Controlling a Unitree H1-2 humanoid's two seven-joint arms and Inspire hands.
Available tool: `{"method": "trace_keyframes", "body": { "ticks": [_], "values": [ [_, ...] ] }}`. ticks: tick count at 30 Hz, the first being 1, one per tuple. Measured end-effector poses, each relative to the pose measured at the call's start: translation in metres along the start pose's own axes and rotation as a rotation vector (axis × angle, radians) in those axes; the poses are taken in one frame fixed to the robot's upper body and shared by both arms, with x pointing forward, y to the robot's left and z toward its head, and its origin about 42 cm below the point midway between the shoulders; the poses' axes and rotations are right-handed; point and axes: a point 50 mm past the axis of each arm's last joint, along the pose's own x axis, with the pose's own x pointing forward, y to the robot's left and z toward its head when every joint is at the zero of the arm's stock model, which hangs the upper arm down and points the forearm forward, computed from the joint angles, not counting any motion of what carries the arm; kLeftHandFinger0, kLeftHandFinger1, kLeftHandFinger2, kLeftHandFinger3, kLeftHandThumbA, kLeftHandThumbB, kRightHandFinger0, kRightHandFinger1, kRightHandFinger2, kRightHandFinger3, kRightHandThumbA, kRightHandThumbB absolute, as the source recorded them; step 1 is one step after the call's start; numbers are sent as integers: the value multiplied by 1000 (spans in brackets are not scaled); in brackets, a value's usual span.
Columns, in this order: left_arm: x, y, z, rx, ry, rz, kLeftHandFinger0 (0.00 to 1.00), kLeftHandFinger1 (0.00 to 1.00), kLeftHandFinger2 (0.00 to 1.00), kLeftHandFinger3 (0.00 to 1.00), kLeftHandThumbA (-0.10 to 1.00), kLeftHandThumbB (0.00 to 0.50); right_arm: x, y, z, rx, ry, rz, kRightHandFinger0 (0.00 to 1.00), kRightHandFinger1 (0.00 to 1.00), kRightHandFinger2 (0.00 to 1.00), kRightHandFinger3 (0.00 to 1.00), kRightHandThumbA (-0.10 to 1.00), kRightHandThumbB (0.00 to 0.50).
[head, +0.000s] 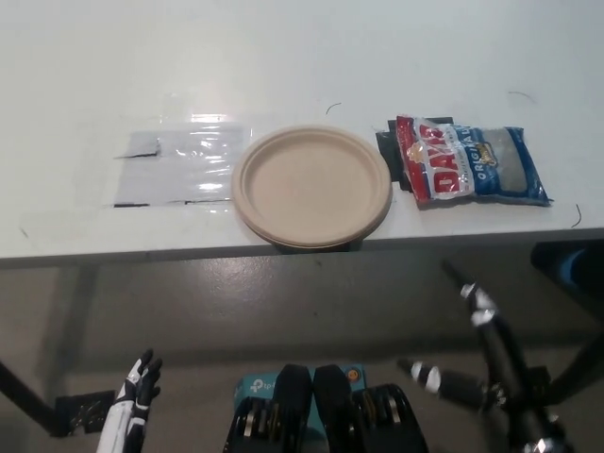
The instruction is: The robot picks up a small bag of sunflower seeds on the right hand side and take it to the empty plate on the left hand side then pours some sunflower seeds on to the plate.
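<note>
On the white desk (302,57), lay flat: red-and-blue plastic bag of sunflower seeds (469,160), just right of round beige paper plate (311,185). Below desk edge, hung low: white left robot hand (138,389), open, fingers nearly straight, holding nothing; black right robot hand (462,359), fingers spread, empty.

Left hand (135,396): white shell on back and wrist, black fingers with pale patches along them, dark seams between white panels. Right hand (486,368): black throughout, slim rod-like fingers, each with bright silver-white band near its tip; glossy highlights on dark segments. Right arm (533,429): black, thin struts and dark housing at lower right edge, details too dim to make out.
</note>
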Motion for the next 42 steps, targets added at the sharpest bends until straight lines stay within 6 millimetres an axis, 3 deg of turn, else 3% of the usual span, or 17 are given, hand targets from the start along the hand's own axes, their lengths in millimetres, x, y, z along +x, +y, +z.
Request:
{"method": "trace_keyframes", "body": {
  "ticks": [2, 5, 7, 14, 20, 25, 27, 30, 42],
  "values": [
    [0, 1, 0, 6, -5, 4, 1000, 1000, 1000, 1000, 992, 0, 16, -14, 4, -49, -44, -21, 1000, 1000, 1000, 1000, 868, 278],
    [1, 2, 1, 14, -14, 3, 1000, 1000, 1000, 1000, 992, 0, 44, -44, 7, -151, -86, -47, 1000, 1000, 1000, 1000, 843, 289],
    [1, 2, 1, 17, -18, 3, 1000, 1000, 1000, 1000, 989, 0, 61, -62, 8, -215, -96, -54, 1000, 1000, 1000, 1000, 917, 308],
    [2, 2, 2, 27, -27, 2, 1000, 1000, 1000, 1000, 994, 0, 103, -93, -13, -380, -11, -23, 1000, 1000, 1000, 1000, 916, 283],
    [2, 2, 3, 31, -34, 1, 1000, 1000, 1000, 1000, 1000, 0, 125, -100, -36, -476, 71, 21, 1000, 1000, 1000, 1000, 858, 278],
    [2, 2, 3, 34, -36, 3, 1000, 1000, 1000, 1000, 1000, 0, 139, -97, -48, -528, 110, 60, 1000, 1000, 1000, 1000, 875, 297],
    [2, 2, 3, 35, -37, 3, 1000, 1000, 1000, 1000, 1000, 0, 142, -96, -52, -541, 121, 71, 1000, 1000, 1000, 1000, 917, 283],
    [2, 2, 3, 36, -38, 3, 1000, 1000, 1000, 1000, 1000, 0, 145, -94, -56, -564, 133, 87, 1000, 1000, 1000, 1000, 885, 270],
    [3, 4, 3, 44, -39, 8, 1000, 1000, 1000, 1000, 1000, 0, 150, -76, -63, -609, 145, 127, 1000, 1000, 1000, 1000, 929, 299]
  ]
}}
